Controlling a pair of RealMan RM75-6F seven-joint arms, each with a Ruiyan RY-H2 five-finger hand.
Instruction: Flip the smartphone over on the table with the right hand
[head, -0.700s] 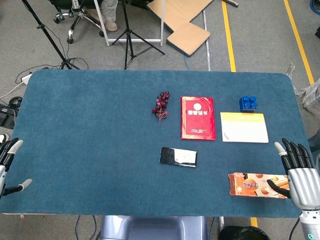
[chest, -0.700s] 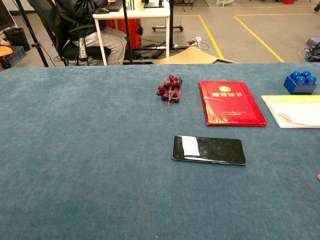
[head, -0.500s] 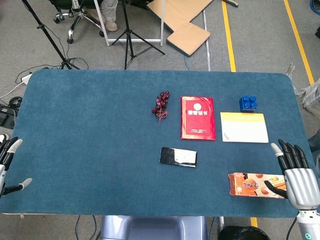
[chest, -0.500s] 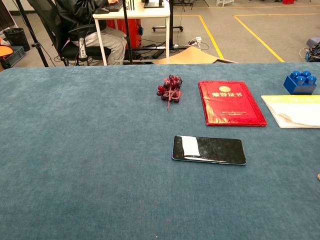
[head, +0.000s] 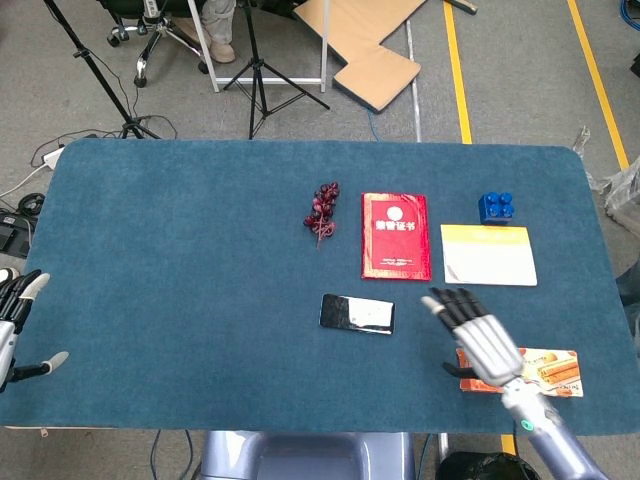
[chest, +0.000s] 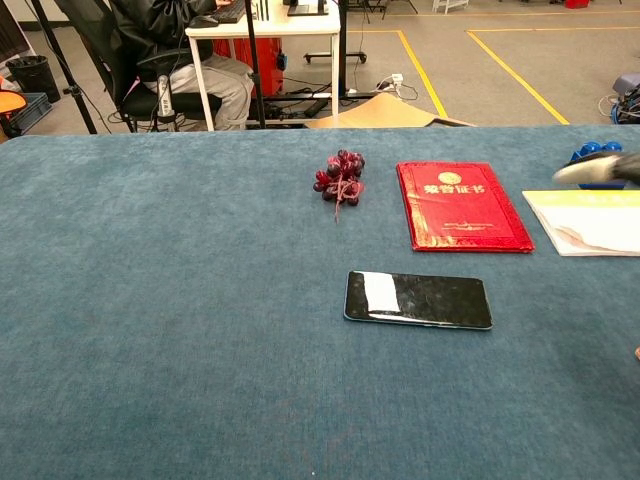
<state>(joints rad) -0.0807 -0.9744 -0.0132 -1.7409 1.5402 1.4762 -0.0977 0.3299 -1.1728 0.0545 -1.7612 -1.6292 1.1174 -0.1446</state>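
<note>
The right hand (head: 478, 335), fingers spread and empty, has been swung inward from the table's (head: 180, 250) right edge toward the smartphone (head: 357, 313), which is left untouched near the middle of the table.

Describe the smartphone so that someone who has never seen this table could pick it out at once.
Start at the blue cloth-covered table and find the red booklet with gold lettering near its middle. Just in front of that, toward the robot, lies the smartphone, flat, with its long side running left to right. It is the only black, glossy slab there, and glare shows on its surface.
</note>
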